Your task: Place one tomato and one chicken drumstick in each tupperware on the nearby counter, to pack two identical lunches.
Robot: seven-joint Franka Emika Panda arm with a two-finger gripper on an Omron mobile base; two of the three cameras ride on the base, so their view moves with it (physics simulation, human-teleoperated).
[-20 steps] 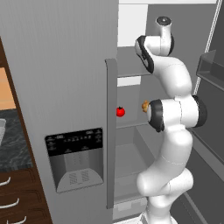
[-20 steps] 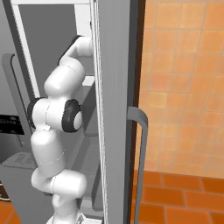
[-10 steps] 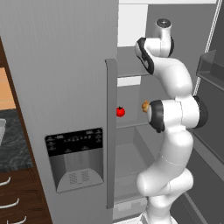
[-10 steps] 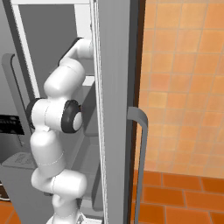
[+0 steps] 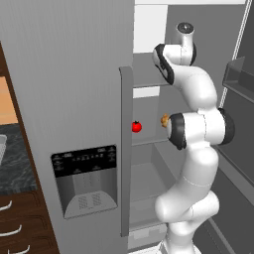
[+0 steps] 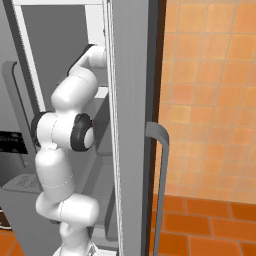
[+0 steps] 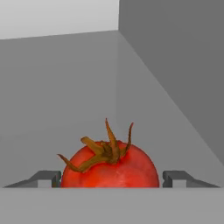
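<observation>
My pincer (image 7: pixel 111 178) is inside the open grey refrigerator (image 5: pixel 74 74), up on a high shelf, with its two dark fingertips (image 7: pixel 43 178) spread apart on either side of a round red tomato with a dry brown-green stalk (image 7: pixel 110 168). The tips stand just beside its flanks; whether they touch it yet I cannot tell, and I would not call it gripped. The tomato sits on the grey shelf floor (image 7: pixel 65 109), near the back corner.

By my reckoning the packing has hardly begun: this reads as the first pick, and both lunches are left to fill. A light-grey tray rim (image 5: pixel 2 149) peeks in at the left edge of the left base view, above the black marbled desk (image 5: pixel 15 171); what lies in it I cannot see.

The hand view gives me the tomato up close and the spread of my fingers, which the base views hide behind my own arm. The left base view offers what the hand view lacks: a second small red tomato (image 5: pixel 137 127) on a lower shelf, and a small golden-brown lump (image 5: pixel 164 120) near it, probably a chicken drumstick, partly hidden by my elbow. The right base view mostly gives the grey door edge with its curved handle (image 6: pixel 157 165) and an orange tiled wall (image 6: pixel 210 90).
</observation>
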